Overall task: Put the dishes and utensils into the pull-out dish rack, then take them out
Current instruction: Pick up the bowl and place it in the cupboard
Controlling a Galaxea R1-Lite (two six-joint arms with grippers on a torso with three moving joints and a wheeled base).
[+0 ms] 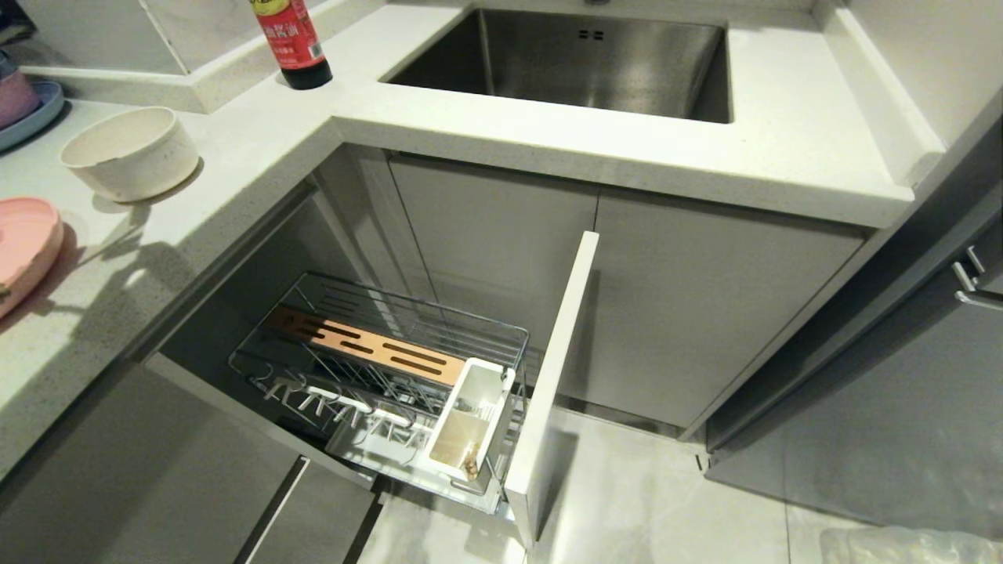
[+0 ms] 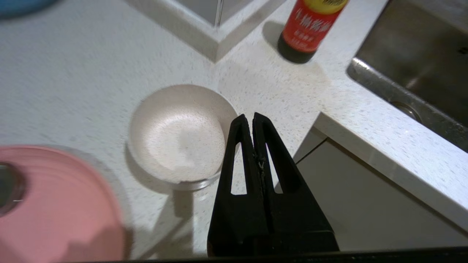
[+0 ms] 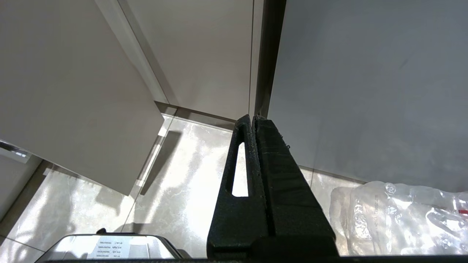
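Left gripper [image 2: 252,120]: fingers pressed together, empty, above counter [image 2: 91,73] just beside cream bowl [image 2: 181,133]. Pink plate [image 2: 55,204] near bowl, same counter. Dish rack [image 1: 392,376] pulled out below counter, well apart from bowl. Right gripper [image 3: 252,122]: fingers together, empty, over floor [image 3: 182,164].

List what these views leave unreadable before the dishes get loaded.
- Pink divided plate: cut off by the head view's left edge; blurred and cut off in the left wrist view.
- Utensil caddy: its contents are too small to identify in the head view.
- Left gripper: outside the head view, so how high it hangs beside the cream bowl is unclear.
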